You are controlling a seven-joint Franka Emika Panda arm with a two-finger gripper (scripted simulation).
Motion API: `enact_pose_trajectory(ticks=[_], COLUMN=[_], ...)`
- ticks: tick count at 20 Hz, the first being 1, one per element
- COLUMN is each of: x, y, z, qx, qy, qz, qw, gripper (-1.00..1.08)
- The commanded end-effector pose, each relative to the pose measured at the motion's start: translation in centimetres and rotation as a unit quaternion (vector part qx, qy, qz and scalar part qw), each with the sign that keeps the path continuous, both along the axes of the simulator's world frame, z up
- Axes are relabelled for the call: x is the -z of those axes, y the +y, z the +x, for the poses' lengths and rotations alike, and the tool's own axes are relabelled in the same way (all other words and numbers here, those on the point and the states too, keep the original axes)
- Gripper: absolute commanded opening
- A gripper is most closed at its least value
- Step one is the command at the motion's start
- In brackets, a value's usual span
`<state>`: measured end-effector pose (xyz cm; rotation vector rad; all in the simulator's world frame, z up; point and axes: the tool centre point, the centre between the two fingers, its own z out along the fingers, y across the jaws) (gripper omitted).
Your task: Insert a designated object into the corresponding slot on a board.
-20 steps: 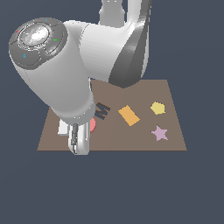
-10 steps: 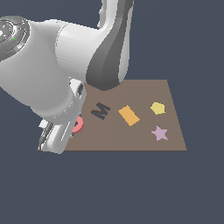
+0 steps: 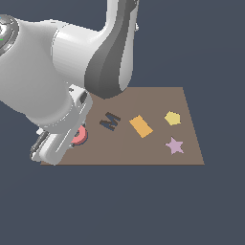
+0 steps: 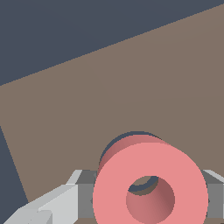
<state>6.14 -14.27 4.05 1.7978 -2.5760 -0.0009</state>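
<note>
I have the salmon ring (image 4: 150, 183) clamped between the gripper (image 4: 144, 197) fingers (image 4: 65, 201), one on each side of its outer wall. It hangs just over the dark O slot (image 4: 114, 146), whose rim peeks out behind it; whether it's touching the board (image 3: 153, 103) yet, I can't tell from the wrist view. In the exterior view the arm hides most of it, near the board's left end, beside the M recess (image 3: 110, 120). Piece looks rigid, light and smooth-sided, so probably slippery; gripping across the outer diameter seems right. Orange rectangle (image 3: 141, 126), yellow pentagon (image 3: 172, 118) and star (image 3: 174, 145) sit well apart.
</note>
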Motion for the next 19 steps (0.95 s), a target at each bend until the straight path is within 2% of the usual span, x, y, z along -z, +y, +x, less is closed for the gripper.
enact_pose_trajectory(ticks=[1, 9, 10, 19], x=[0.0, 1.0, 1.0, 1.0], y=[0.0, 0.0, 0.0, 0.0], z=[0.0, 0.0, 0.0, 0.0], qx=[0.002, 0.001, 0.001, 0.001], qy=[0.0, 0.0, 0.0, 0.0], qz=[0.0, 0.0, 0.0, 0.0], qw=[1.0, 1.0, 1.0, 1.0], gripper=[-1.0, -1.0, 1.0, 1.0])
